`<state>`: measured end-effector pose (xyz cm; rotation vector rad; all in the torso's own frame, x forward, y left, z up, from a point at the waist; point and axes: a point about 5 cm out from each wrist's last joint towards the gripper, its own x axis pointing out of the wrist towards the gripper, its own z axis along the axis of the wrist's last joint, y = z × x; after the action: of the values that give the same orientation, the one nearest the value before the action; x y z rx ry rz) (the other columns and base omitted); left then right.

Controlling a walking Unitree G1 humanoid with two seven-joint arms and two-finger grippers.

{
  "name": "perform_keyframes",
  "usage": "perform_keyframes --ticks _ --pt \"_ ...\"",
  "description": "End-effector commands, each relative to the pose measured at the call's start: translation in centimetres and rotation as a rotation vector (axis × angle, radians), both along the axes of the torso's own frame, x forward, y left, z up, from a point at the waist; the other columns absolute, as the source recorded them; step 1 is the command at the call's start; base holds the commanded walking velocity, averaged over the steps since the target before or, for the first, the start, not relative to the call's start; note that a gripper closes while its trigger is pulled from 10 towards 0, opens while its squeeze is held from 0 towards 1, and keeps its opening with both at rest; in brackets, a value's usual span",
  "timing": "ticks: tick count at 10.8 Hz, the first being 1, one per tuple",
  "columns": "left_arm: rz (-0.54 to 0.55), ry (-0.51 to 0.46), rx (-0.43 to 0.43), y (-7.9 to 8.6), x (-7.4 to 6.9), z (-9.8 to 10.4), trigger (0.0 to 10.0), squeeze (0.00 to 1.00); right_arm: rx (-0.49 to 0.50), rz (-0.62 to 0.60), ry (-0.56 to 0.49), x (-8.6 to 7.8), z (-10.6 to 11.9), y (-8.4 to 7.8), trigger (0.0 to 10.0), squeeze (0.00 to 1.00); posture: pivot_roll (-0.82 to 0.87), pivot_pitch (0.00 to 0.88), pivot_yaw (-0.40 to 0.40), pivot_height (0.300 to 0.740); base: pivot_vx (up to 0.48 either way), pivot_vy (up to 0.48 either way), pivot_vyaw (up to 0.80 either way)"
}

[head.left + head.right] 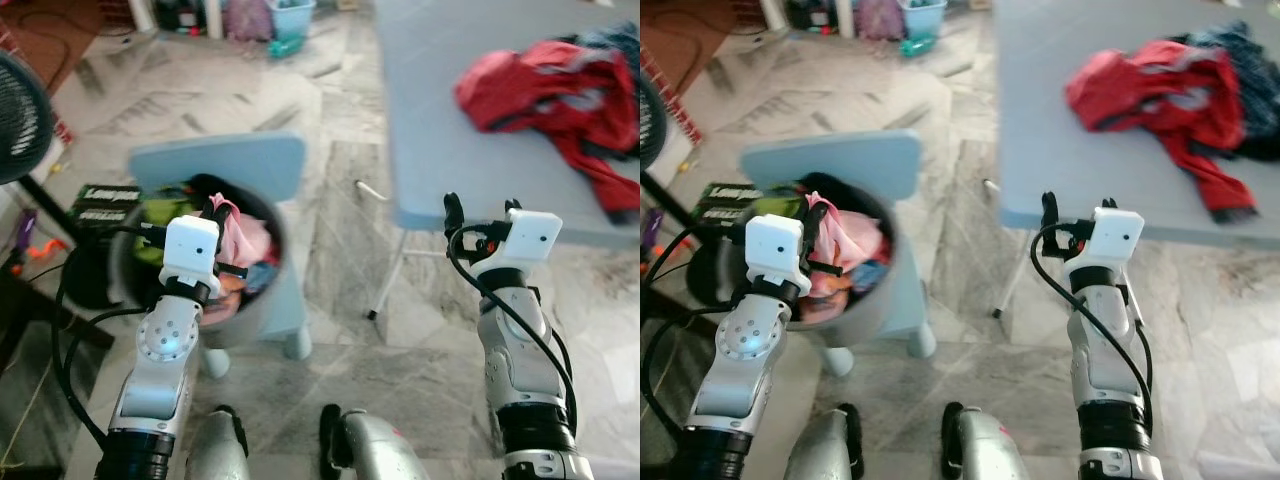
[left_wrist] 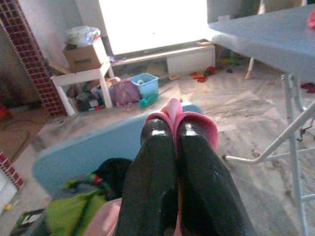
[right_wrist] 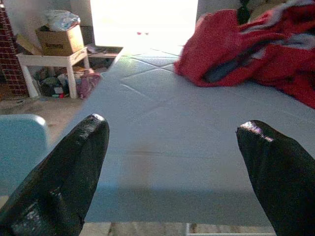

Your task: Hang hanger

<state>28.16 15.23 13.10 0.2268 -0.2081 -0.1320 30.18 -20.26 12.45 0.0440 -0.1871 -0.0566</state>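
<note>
Left eye view: left hand (image 1: 215,215) above the basket (image 1: 262,300), clamped on a pink garment (image 1: 243,238). Right wrist view: right hand (image 3: 172,162) spread apart facing the table (image 3: 162,162), ready. Hanger's whereabouts I cannot tell.

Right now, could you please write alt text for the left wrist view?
The left claw is shut on a pink garment, above a basket of mixed clothes on a light blue chair. Behind are a marble floor and a grey folding table.
</note>
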Motion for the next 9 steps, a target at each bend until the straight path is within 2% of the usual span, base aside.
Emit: perform_keyframes --ticks 1,9 --pt "-0.016 -0.011 0.008 -0.22 0.02 0.31 10.0 0.00 -0.004 -0.003 0.013 0.00 -0.23 -0.15 10.0 0.00 0.00 0.158 -0.054 0.740 0.000 -0.304 0.00" --pt "-0.063 -0.027 0.042 -1.05 0.12 0.55 10.0 0.00 -0.007 -0.008 0.012 0.45 -0.21 -0.07 10.0 0.00 0.01 0.151 -0.049 0.740 0.000 -0.307 0.00"
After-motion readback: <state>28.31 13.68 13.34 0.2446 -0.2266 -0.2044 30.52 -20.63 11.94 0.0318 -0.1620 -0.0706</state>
